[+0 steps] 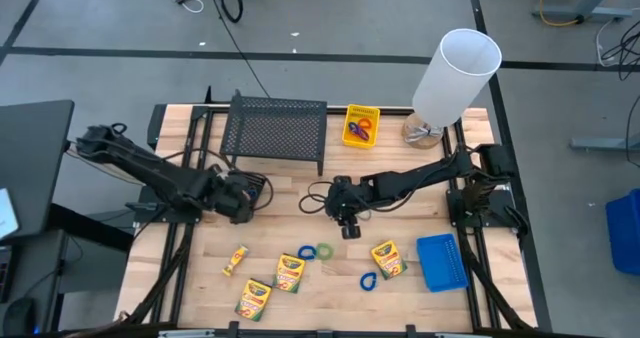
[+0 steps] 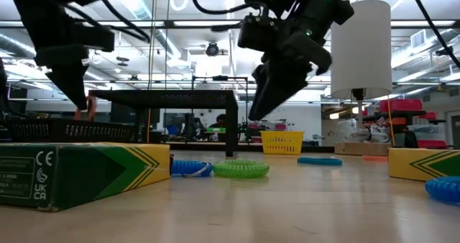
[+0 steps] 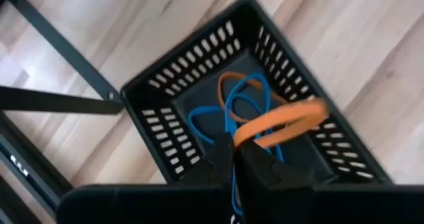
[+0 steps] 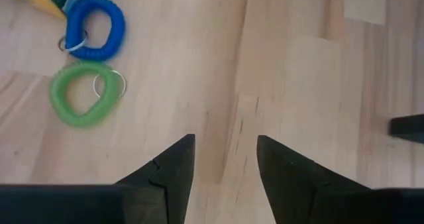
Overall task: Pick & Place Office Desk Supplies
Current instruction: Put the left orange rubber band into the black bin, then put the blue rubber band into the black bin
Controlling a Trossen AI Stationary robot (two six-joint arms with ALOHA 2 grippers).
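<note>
My left gripper is shut on an orange loop over a small black bin that holds blue and orange loops. My right gripper stands open above bare wood at the table's middle, with nothing between its fingers. A green loop and a blue loop lie flat on the table a little way from it. Crayon boxes lie flat toward the near edge, another blue loop among them. My left gripper pinches one end of the orange loop between its two fingertips, coming slanting down from above. The loop sticks out past the fingertips over the inside of the black bin. Whether it touches the loops below I cannot tell.
A black wire-mesh rack stands at the far side, a yellow bin with loops beside it and a tall white cylinder at the far right. A blue bin sits near right. A small yellow box lies near left.
</note>
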